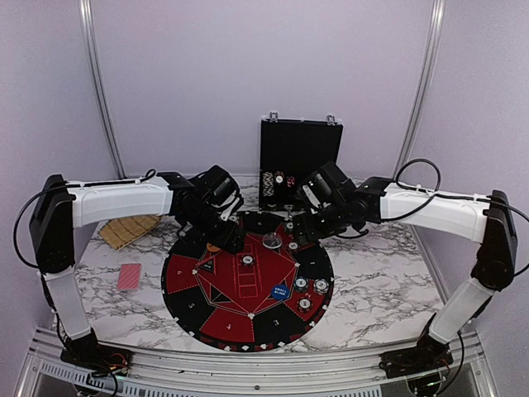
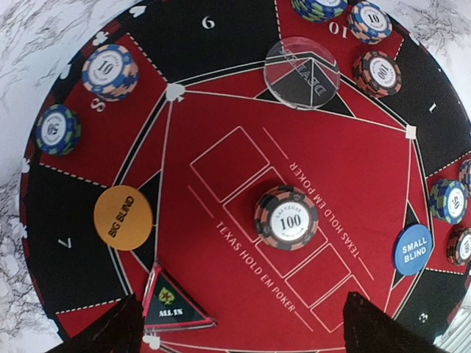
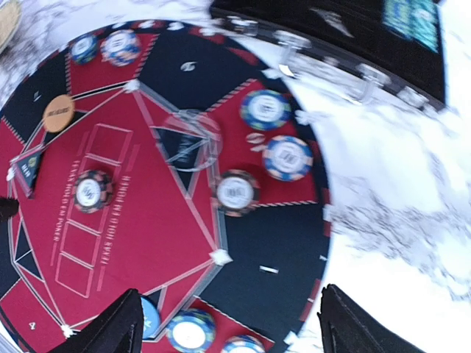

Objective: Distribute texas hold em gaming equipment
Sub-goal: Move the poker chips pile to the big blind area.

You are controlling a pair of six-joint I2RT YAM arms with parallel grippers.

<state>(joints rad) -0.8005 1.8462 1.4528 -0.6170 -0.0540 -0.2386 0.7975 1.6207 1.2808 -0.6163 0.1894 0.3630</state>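
Nearest me, out to the left on the marble counter (image 1: 380, 273), one red-backed playing card (image 1: 130, 276) lies flat, well apart from the round numbered mat (image 1: 186, 302). On the mat's near-right sectors sit three stripe-edged poker chips (image 1: 305, 303). The blue SMALL BLIND disc (image 2: 413, 249) lies just beside them, toward the centre. In the red middle field a dark red 100 chip (image 2: 286, 218) lies on the row of printed card outlines. To its left the orange BIG BLIND disc (image 2: 123, 218) straddles the red and black border, with a triangular ALL IN marker (image 2: 171, 301) close by.

Farther on, a teal 50 chip (image 2: 57, 129) and a grey-white 10 chip (image 2: 110, 71) share sector 8. The clear DEALER disc (image 2: 302, 72) lies at the mat's far middle, and three more chips (image 3: 288, 157) are grouped beside it.

The left jaws hover over the mat's far-left part, spread wide with nothing between the fingertips (image 2: 110, 331). The right jaws hang over the far-right part, also apart and empty, though that wrist view is blurred.

A tan slatted mat (image 1: 130, 231) lies far left, and a black hinged case (image 1: 299, 161) stands open at the counter's far edge.
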